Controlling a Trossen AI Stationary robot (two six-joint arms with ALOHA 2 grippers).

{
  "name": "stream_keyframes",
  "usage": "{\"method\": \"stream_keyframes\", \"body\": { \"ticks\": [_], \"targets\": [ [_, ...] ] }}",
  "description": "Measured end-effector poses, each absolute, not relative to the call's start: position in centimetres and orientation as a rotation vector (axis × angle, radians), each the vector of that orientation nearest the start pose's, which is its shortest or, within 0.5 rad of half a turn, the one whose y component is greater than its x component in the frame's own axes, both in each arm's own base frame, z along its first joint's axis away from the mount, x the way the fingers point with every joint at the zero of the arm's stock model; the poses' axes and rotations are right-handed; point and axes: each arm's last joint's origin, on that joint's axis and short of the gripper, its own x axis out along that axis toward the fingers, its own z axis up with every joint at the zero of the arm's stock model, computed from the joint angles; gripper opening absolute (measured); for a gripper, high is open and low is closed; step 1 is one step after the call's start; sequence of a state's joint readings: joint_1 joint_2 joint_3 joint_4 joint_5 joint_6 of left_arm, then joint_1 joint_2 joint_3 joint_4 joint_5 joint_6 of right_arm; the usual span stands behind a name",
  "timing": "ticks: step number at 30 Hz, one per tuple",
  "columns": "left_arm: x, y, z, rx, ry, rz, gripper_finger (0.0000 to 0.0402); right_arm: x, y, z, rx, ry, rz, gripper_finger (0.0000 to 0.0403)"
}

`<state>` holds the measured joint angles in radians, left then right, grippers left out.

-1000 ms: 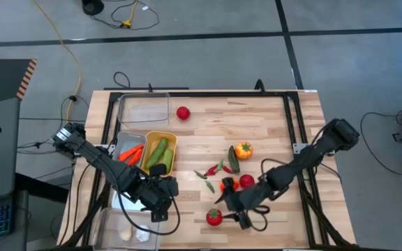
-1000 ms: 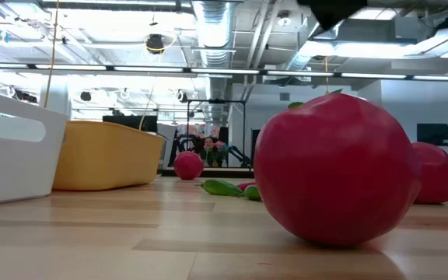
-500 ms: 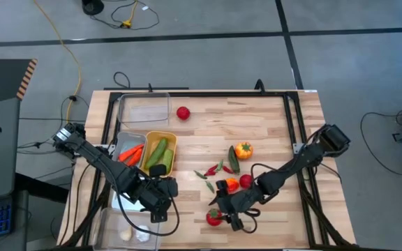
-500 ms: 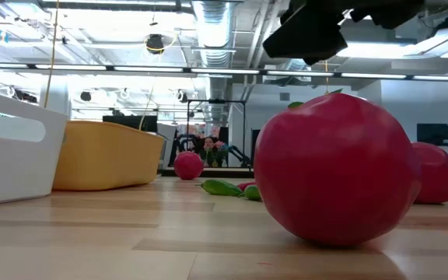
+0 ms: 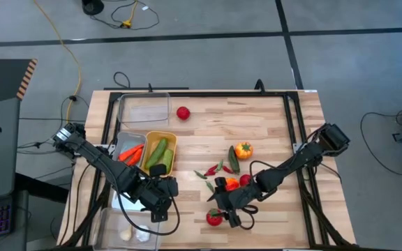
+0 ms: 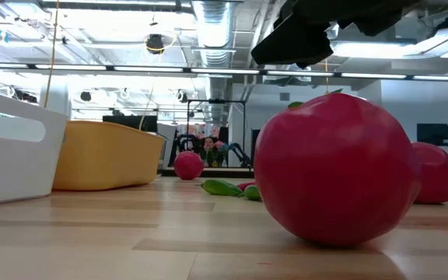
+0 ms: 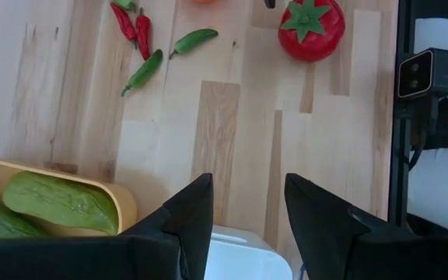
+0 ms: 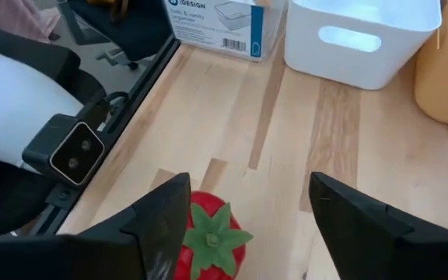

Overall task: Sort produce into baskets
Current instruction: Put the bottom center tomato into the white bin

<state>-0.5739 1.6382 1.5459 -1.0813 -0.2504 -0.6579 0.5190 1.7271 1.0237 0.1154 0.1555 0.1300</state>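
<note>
My right end effector hangs directly over the tomato at the near edge of the tabletop, its fingers spread wide so the fruit shows in the gap between them. I have it poised this way because a round, smooth thing like that needs the fingers to come down on both sides at once, or it will likely roll away. From table height the end effector is a dark shape above the tomato and clear of it, so no contact has been made yet.

Just behind my right end effector lie the pieces I judge are yet to be sorted: an orange pepper, a dark green cucumber, another tomato and a scatter of small red and green chillies. One more tomato sits well off, by the clear basket.

My left end effector waits across the tabletop from the right one, fingers apart and holding nothing, just above the corner of the white basket. Right beside it is the yellow basket with cucumbers in it, and next to that the grey basket holding carrots. I take it each kind gets its own basket, which is why the left arm stays parked near them, out of the right arm's way.
</note>
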Motion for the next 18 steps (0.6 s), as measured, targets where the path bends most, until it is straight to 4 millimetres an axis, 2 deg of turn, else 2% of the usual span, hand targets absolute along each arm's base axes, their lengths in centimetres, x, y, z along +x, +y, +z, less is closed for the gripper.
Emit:
{"method": "stream_keyframes", "body": {
  "ticks": [9,13,18],
  "targets": [
    [27.63,-17.01,31.57,-0.117,1.103,0.078,0.0147,31.99,17.92,19.80,-0.101,0.577,0.328,0.0394],
    [27.63,-17.01,31.57,-0.117,1.103,0.078,0.0147,31.89,18.06,19.78,-0.096,0.582,0.330,0.0374],
    [27.63,-17.01,31.57,-0.117,1.103,0.078,0.0147,31.67,18.40,19.77,0.021,0.604,0.303,0.0358]
  ]
}}
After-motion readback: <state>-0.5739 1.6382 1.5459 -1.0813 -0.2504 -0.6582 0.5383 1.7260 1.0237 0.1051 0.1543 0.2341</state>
